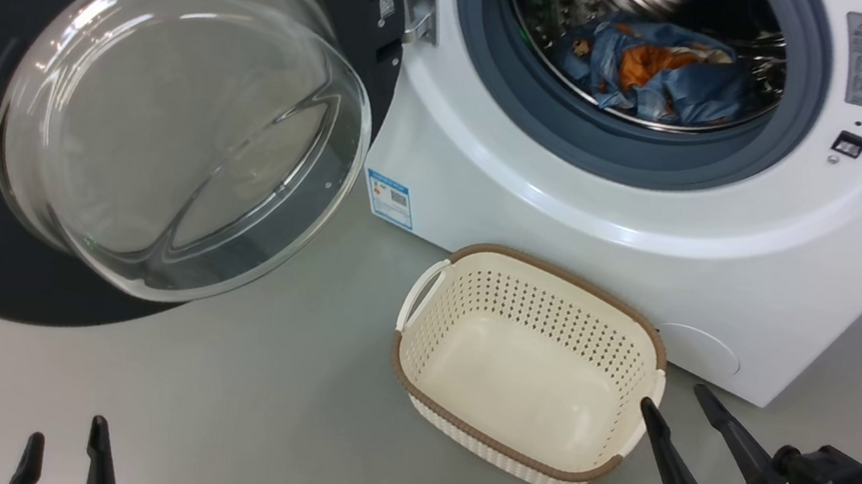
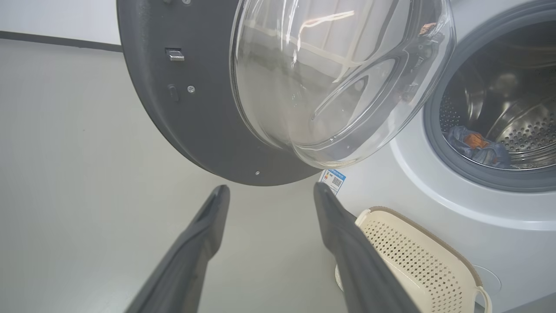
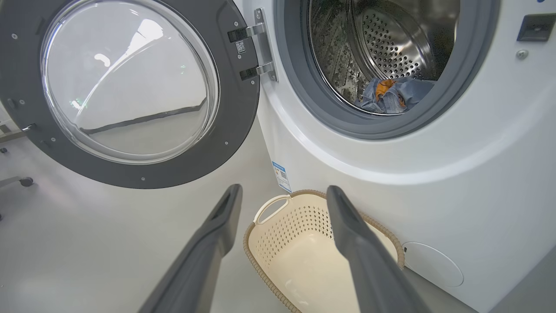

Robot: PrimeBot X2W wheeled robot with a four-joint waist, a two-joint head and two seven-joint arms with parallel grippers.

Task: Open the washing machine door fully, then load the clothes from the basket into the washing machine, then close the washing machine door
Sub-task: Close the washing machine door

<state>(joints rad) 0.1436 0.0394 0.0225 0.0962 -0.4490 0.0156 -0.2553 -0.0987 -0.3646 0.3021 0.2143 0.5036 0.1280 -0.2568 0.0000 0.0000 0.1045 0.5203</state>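
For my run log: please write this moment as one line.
door fully open | clothes inside washing machine | basket empty | left gripper open, holds nothing | right gripper open, holds nothing | remaining: close door

From the head: steeply down on the basket [image 1: 560, 274] and washing machine [image 1: 606, 240], pretty close. From the left wrist: well above the floor [image 2: 65, 182], down past the lower part of the washing machine door [image 2: 195, 130]. From the right wrist: well above the floor too, facing the drum [image 3: 391, 43]. Shared everywhere: door, basket, drum.
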